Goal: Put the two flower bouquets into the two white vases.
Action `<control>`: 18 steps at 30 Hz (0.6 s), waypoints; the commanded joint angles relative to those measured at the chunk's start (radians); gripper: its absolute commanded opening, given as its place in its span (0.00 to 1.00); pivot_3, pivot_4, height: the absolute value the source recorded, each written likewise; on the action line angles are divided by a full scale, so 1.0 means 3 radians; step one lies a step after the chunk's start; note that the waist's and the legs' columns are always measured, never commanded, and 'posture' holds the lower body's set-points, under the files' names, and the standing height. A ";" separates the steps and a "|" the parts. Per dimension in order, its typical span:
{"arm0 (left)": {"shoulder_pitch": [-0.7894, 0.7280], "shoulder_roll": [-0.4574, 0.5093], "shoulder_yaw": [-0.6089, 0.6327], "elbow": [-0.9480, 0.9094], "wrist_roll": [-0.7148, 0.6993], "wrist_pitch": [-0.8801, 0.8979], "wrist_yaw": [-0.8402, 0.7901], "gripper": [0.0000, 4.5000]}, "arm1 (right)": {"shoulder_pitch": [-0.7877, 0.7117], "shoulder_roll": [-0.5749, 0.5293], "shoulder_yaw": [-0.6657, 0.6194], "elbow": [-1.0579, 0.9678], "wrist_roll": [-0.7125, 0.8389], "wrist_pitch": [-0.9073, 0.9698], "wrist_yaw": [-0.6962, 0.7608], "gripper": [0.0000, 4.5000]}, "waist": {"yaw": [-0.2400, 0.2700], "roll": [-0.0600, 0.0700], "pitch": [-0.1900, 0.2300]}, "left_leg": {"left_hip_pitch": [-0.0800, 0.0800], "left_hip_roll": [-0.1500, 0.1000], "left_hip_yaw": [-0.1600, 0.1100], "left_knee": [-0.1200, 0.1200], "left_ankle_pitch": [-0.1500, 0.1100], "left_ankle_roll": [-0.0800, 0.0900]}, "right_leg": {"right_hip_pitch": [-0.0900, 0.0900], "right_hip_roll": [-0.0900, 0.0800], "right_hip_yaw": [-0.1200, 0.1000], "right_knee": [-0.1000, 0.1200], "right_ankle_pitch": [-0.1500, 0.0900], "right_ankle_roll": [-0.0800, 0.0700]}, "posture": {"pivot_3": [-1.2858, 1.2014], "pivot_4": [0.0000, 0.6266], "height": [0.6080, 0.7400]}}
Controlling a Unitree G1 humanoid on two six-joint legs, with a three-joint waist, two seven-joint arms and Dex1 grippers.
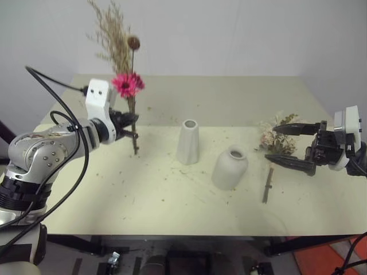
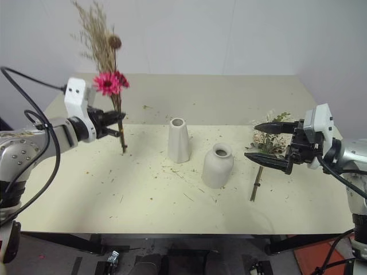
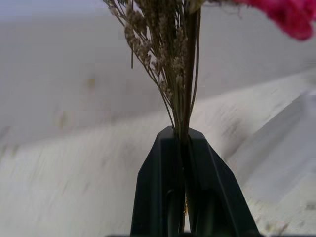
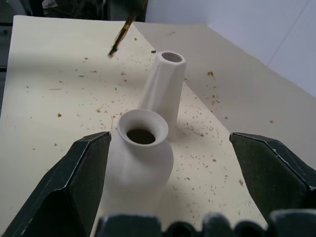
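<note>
- Pink daisies, tan sprigs and a brown seed head make up the pink bouquet (image 1: 123,57), which stands upright in the head views because the left tool (image 1: 127,123) is clamped on its stems low down, well above the desk (image 1: 172,212). The stem ends hang just below the tool, free to drop into a mouth. The tall vase (image 1: 188,141) stands well to the tool's right, the bell-shaped vase (image 1: 230,168) beyond it.
- Across the desk, the right tool (image 2: 269,143) hangs with its fingers spread wide and holding nothing. The cream bouquet (image 2: 269,137) lies on the desk at its tips, stems trailing toward the near edge, so I judge it is poised for a pick.
- Left wrist view: the stems (image 3: 185,98) rise straight from between the pressed-together fingers (image 3: 158,197), a grip that keeps them vertical.
- Right wrist view: the bell-shaped vase sits between the parted fingers (image 4: 74,187), the tall vase behind it, both mouths open upward and empty.
</note>
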 commanded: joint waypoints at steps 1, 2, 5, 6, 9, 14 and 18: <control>-0.0382 -0.0249 0.0161 0.0247 0.0371 -0.0441 -0.0504 0.01 | -0.0065 -0.0078 -0.0184 -0.0007 0.0142 0.0116 -0.0005 1.00 | 0.0006 -0.0001 0.0000 | 0.0000 0.0000 0.0000 0.0000 0.0000 0.0000 | 0.0001 0.0000 0.0000 0.0000 0.0000 0.0000 | 0.52 0.24 1.00; -0.0497 -0.0362 0.0178 0.0362 0.0427 -0.0502 -0.0593 0.01 | -0.0063 -0.0081 -0.0195 -0.0004 0.0156 0.0148 -0.0012 1.00 | 0.0010 -0.0001 0.0000 | 0.0000 0.0000 0.0000 0.0001 0.0000 0.0000 | 0.0002 0.0000 -0.0001 0.0000 0.0000 0.0001 | 0.52 0.24 1.00; -0.0759 -0.0626 0.0179 0.0627 0.0666 -0.0670 -0.0874 0.01 | -0.0048 -0.0094 -0.0215 -0.0019 0.0182 0.0206 -0.0040 1.00 | 0.0007 -0.0001 0.0000 | -0.0001 0.0000 -0.0001 0.0002 -0.0001 0.0002 | 0.0003 0.0000 -0.0001 -0.0002 0.0001 0.0002 | 0.52 0.24 1.00; -0.0863 -0.0735 0.0173 0.0729 0.0725 -0.0707 -0.0941 0.01 | -0.0042 -0.0096 -0.0224 -0.0030 0.0184 0.0221 -0.0056 1.00 | 0.0006 -0.0001 0.0000 | -0.0002 0.0000 -0.0001 0.0002 -0.0001 0.0003 | 0.0001 -0.0001 -0.0001 -0.0002 0.0001 0.0002 | 0.52 0.24 1.00; -0.1046 -0.1008 0.0190 0.0921 0.0836 -0.0765 -0.1143 0.01 | -0.0021 -0.0094 -0.0253 -0.0065 0.0189 0.0250 -0.0085 1.00 | 0.0001 -0.0001 0.0001 | -0.0005 0.0000 -0.0001 0.0003 -0.0001 0.0003 | 0.0000 -0.0001 -0.0001 -0.0003 0.0002 0.0004 | 0.52 0.24 1.00; -0.1166 -0.1356 0.0153 0.1023 0.1011 -0.0743 -0.1463 0.01 | 0.0092 -0.0090 -0.0364 -0.0203 0.0213 0.0310 -0.0166 1.00 | -0.0014 -0.0002 0.0001 | -0.0004 0.0001 -0.0001 0.0003 -0.0002 0.0003 | -0.0002 0.0000 0.0000 -0.0001 0.0002 0.0005 | 0.52 0.24 1.00; -0.1158 -0.1488 0.0147 0.1028 0.1139 -0.0709 -0.1620 0.01 | 0.0196 -0.0076 -0.0461 -0.0319 0.0234 0.0354 -0.0229 1.00 | -0.0016 -0.0002 0.0001 | -0.0004 0.0001 -0.0001 0.0003 -0.0002 0.0004 | -0.0002 0.0000 0.0001 0.0001 0.0002 0.0006 | 0.52 0.24 1.00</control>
